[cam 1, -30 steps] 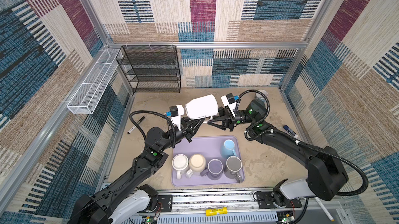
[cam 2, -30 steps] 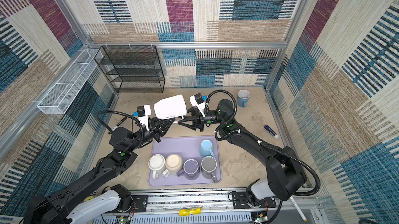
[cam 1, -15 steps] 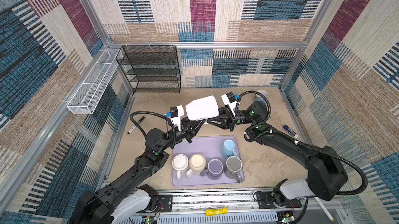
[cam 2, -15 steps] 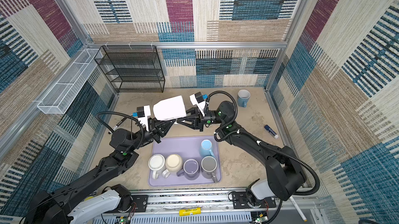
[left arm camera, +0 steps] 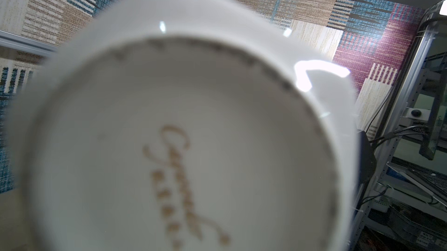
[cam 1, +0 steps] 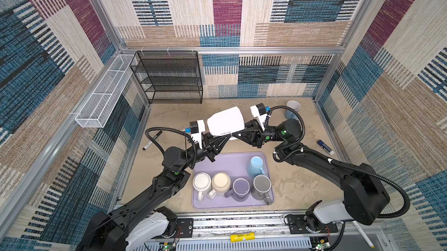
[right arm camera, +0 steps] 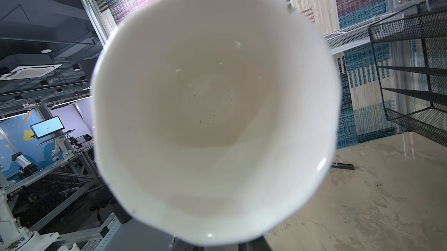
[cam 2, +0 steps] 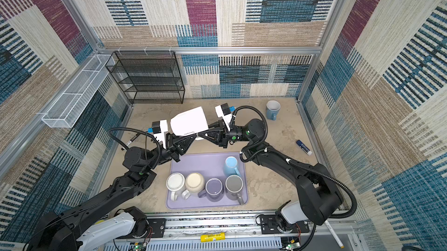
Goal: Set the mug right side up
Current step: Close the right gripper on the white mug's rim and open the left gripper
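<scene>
Mug (cam 1: 226,121) is held sideways aloft by the left gripper (cam 1: 223,139), from 8 o'clock. Closure of the right gripper (cam 1: 238,136), at 3 o'clock, cannot be told.

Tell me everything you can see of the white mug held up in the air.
The white mug is glossy, ceramic-looking, plain except small lettering on its side and a gold script mark under its base. It lies sideways aloft behind the purple tray, base toward the left arm, mouth toward the right. It is empty, with dark specks inside. The left gripper grips it from below; the right gripper reaches the same spot, grip unclear.
</scene>
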Controlling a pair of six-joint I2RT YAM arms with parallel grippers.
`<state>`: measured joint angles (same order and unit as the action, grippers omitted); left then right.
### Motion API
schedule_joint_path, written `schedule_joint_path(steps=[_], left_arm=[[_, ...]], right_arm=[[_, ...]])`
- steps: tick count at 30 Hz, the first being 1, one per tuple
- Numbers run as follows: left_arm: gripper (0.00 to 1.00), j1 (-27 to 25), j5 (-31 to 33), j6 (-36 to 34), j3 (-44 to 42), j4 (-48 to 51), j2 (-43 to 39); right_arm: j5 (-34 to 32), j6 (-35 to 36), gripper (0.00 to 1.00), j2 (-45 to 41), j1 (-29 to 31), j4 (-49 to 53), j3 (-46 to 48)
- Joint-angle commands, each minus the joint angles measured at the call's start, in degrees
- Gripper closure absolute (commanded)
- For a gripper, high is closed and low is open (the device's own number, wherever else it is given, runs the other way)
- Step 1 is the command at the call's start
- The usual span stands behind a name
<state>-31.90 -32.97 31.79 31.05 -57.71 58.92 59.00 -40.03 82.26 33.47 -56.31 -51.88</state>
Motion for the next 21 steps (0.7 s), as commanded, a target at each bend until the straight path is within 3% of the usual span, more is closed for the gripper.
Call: schedule_joint_path(steps=[1, 7, 14, 21], left_arm=[[1.0, 0.3, 1.6, -2.7, -0.3, 1.5, 0.4], [1.0, 0.2, 1.5, -2.9, -0.2, 2.1, 0.3], [1.0, 0.3, 2.5, -3.5, 0.5, 5.6, -0.1], [0.85, 0.3, 5.0, -3.8, 0.3, 7.1, -0.9]], right_arm=[[-1.2, -5.8, 0.9, -0.1, 0.2, -8.2, -0.4], [-1.3, -5.8, 1.0, 0.4, 0.5, -8.0, -0.4], [-1.9, -4.9, 1.0, 0.4, 0.5, -6.0, -0.5], [-3.2, -3.5, 1.0, -0.3, 0.5, -2.9, -0.6]])
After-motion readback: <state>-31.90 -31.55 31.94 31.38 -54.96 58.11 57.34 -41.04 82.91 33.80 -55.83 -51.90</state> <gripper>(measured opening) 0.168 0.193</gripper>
